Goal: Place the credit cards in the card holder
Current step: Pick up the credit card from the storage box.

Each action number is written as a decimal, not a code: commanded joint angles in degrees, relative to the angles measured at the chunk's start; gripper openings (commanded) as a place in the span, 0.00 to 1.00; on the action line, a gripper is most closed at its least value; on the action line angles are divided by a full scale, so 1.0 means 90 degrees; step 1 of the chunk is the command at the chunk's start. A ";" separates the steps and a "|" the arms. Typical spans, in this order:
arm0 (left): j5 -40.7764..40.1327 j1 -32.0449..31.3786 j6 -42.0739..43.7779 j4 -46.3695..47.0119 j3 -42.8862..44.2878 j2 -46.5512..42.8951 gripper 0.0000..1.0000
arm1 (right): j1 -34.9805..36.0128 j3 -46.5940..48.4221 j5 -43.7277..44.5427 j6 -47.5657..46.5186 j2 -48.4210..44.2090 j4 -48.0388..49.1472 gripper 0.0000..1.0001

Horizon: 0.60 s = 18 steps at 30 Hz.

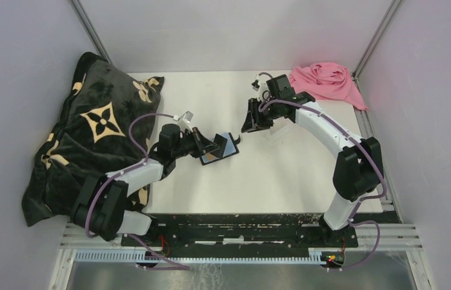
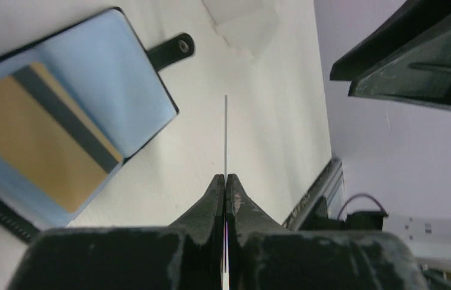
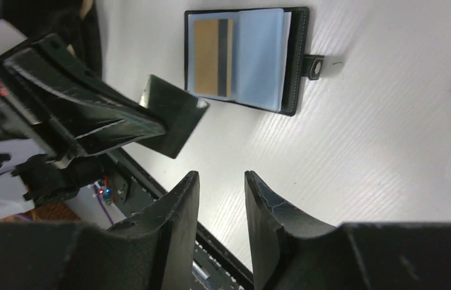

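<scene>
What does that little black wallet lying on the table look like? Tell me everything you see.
The card holder is a small black wallet, leather-like, lying open and flat on the white table. Its blue-grey inner sleeves face up; one holds a tan card with a dark stripe. A strap tab with a metal stud sticks out sideways. Nothing else touches it.

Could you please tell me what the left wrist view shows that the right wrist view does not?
Only the left wrist view shows the held card edge-on, a thin line sticking out of the shut left gripper. Only the right wrist view shows that card's dark flat face, and the right gripper from behind, open with nothing between its fingers. Both show the open card holder lying on the table with a tan card in one slot.
</scene>
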 commanded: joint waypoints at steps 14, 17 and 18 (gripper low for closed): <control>-0.3336 -0.0050 -0.1995 0.2100 -0.1304 -0.0444 0.03 | 0.0855 0.1085 0.2327 -0.0266 0.1552 0.0665 0.04; -0.3552 -0.0102 -0.2108 0.2282 -0.1369 -0.0332 0.03 | 0.0891 0.1189 0.2475 -0.0285 0.1753 0.0692 0.02; -0.3638 -0.0142 -0.2146 0.2321 -0.1380 -0.0297 0.03 | 0.0893 0.1205 0.2525 -0.0284 0.1798 0.0709 0.01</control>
